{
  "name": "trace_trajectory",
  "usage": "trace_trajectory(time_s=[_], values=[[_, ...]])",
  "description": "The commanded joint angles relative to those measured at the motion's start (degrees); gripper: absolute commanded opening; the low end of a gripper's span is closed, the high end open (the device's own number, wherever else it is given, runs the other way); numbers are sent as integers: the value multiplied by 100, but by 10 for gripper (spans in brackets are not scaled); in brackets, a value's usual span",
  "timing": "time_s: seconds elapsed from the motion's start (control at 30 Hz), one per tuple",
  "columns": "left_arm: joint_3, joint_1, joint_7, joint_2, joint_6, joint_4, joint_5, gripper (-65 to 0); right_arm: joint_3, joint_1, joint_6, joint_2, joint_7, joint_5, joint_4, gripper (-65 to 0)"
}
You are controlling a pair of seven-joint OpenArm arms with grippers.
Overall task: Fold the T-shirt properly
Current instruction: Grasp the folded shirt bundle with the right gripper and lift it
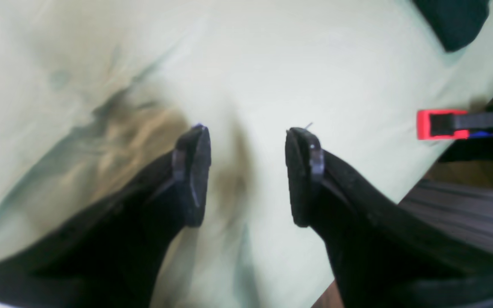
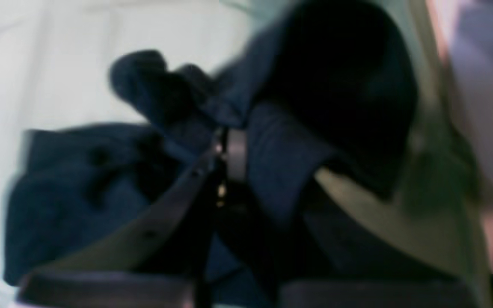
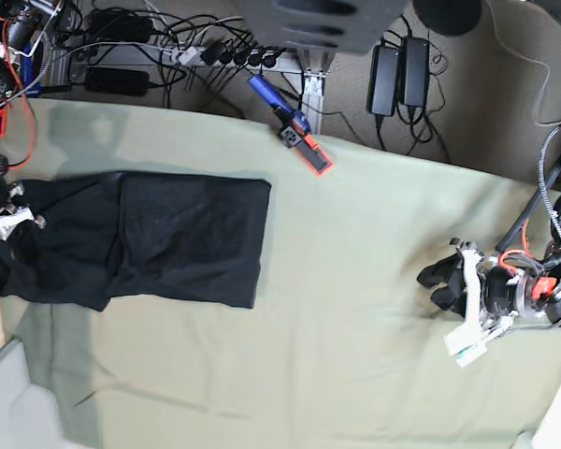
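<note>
Right gripper (image 2: 225, 158) clamped tight on a bunched fold of the T-shirt (image 3: 168, 238); left gripper (image 1: 246, 175) stands wide apart, holding nothing, over the pale green cloth (image 1: 272, 64).

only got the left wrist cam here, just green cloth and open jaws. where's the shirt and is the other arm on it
Observer: The T-shirt lies partly folded at the far side of the green cloth from your left gripper.
Operator: right arm holding it?
Observer: Yes, the right gripper is shut on a bunched edge of the shirt.
Operator: anything near the shirt
Observer: A red and blue clamp sits at the cloth's back edge, apart from the shirt.
</note>
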Motion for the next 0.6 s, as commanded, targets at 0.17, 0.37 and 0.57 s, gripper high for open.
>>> trace_trajectory(time_s=[0.17,0.37,0.57], values=[[-146,-122,-118,-210,-17,68,-63,-332,-323,68,402,-420,74,-85,754,-650],[-146,-122,-118,-254,-17,68,-68,-332,-1156,68,400,-911,98,-400,839,-650],[-146,-122,-118,-256,-17,68,-66,-332,-1687,68,400,-1460,101,-610,844,-650]])
